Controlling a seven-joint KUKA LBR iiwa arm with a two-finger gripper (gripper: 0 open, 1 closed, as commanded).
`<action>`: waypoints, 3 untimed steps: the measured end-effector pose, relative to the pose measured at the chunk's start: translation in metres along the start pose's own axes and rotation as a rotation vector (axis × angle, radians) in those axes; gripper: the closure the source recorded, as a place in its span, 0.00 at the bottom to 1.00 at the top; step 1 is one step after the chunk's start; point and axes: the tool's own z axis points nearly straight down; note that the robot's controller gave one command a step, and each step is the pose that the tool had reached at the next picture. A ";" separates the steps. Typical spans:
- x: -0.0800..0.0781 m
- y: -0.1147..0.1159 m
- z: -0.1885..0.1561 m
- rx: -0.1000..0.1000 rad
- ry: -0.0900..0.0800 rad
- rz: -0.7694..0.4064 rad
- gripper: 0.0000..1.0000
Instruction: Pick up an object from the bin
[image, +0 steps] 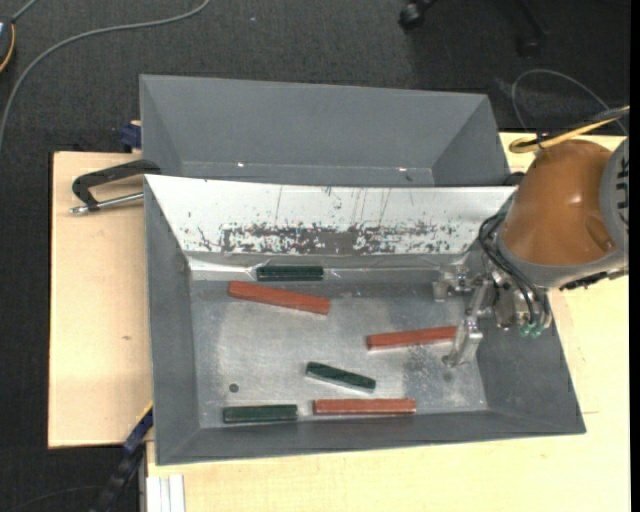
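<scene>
The grey bin (250, 350) holds three red bars (278, 297) and three dark green bars (340, 376).

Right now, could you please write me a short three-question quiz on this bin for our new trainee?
1. True or false: the bin holds three red bars and three dark green bars.
2. Which bar lies nearest the end effector? A) the mid-right red bar; B) the green bar by the far wall; C) the green bar in the near left corner.
3. Fill in: the arm reaches in from the view's ____ side.

Key: 1 true; 2 A; 3 right.
</scene>
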 end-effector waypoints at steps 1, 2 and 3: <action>-0.016 0.016 0.064 -0.001 0.007 -0.071 0.00; -0.017 0.015 0.061 0.001 0.003 -0.070 1.00; -0.037 -0.012 -0.090 0.002 -0.003 -0.038 1.00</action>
